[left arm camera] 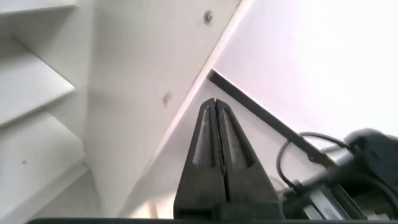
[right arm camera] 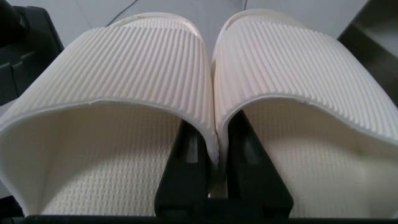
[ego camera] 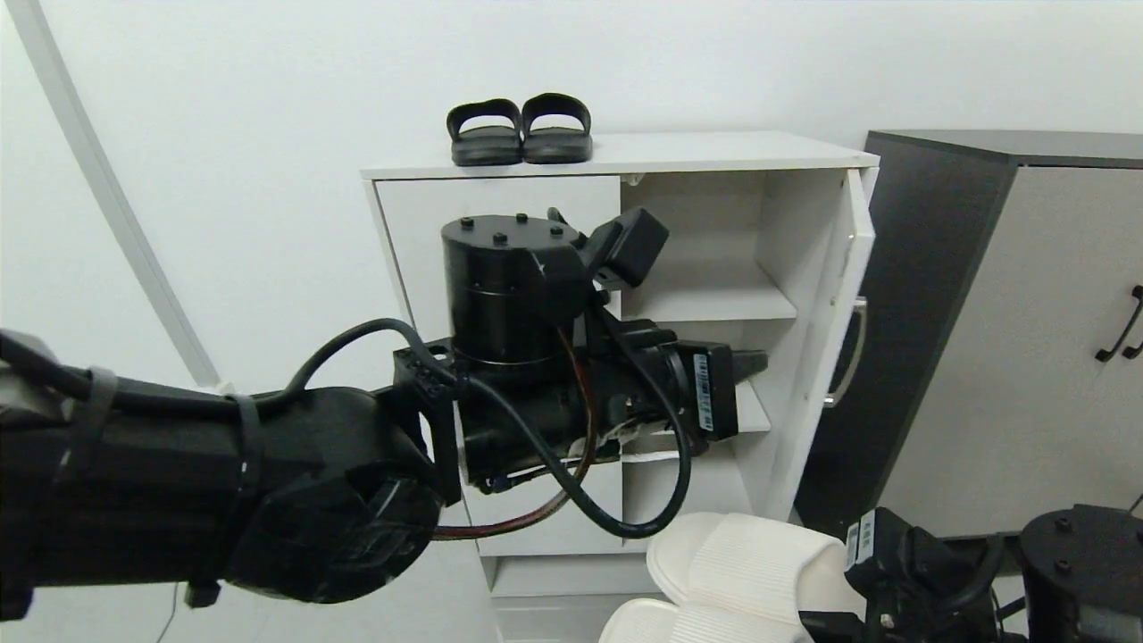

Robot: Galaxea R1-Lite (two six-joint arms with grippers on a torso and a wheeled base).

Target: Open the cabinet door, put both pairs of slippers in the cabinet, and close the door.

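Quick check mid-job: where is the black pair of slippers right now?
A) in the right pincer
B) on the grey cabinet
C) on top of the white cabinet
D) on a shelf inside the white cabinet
C: the black rubber slide slippers sit side by side on top of the white wooden cabinet; the right pincer holds the cream ribbed slippers.

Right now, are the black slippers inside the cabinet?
No, the black slippers sit side by side on top of the cabinet, not on its shelves.
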